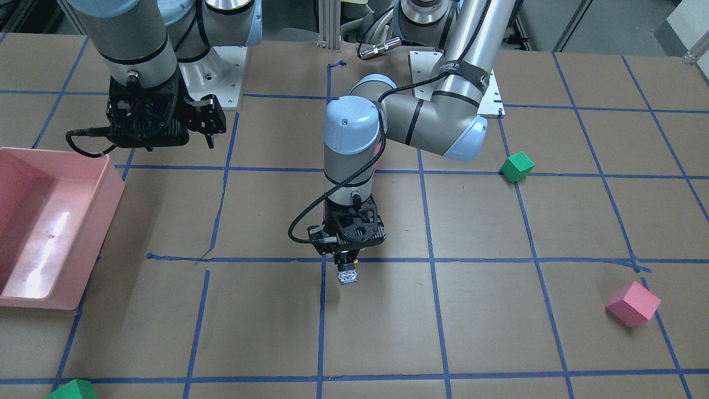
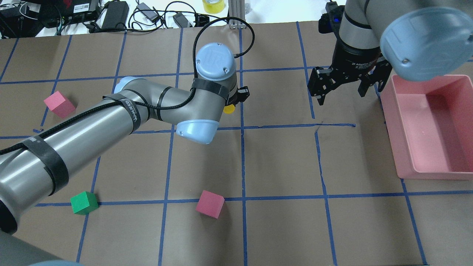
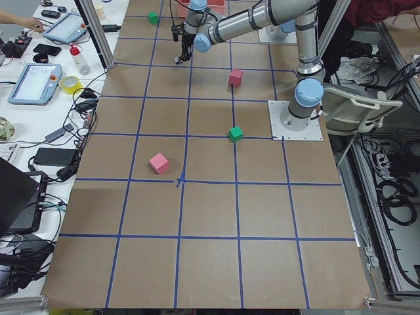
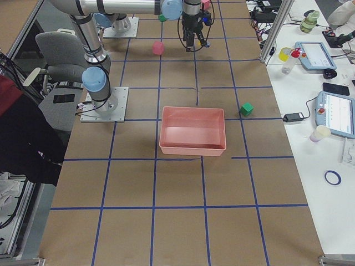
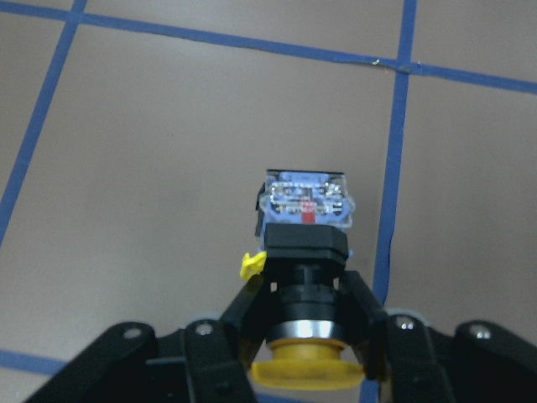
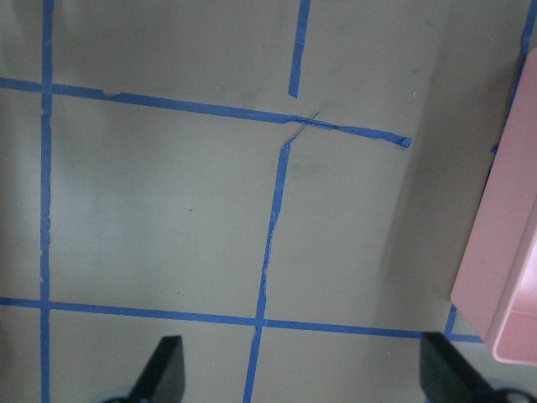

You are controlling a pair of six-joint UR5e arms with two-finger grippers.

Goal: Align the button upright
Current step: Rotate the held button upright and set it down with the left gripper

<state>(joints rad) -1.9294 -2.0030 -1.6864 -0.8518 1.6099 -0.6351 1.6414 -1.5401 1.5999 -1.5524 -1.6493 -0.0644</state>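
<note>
The button (image 5: 306,210) has a yellow mushroom cap, a black body and a clear grey terminal block. My left gripper (image 5: 307,290) is shut on its black body. The cap points back toward the wrist and the terminal block points down at the table. From the front, the button (image 1: 347,274) hangs below the left gripper (image 1: 346,259) at a blue tape line near the table's middle. From overhead only the yellow cap (image 2: 229,109) peeks out under the wrist. My right gripper (image 2: 342,90) is open and empty, raised beside the pink bin.
A pink bin (image 2: 432,173) stands on my right side. Two pink cubes (image 2: 59,104) (image 2: 210,204) and a green cube (image 2: 84,202) lie on the brown paper. Another green cube (image 1: 72,389) sits at the far edge. Blue tape lines grid the table.
</note>
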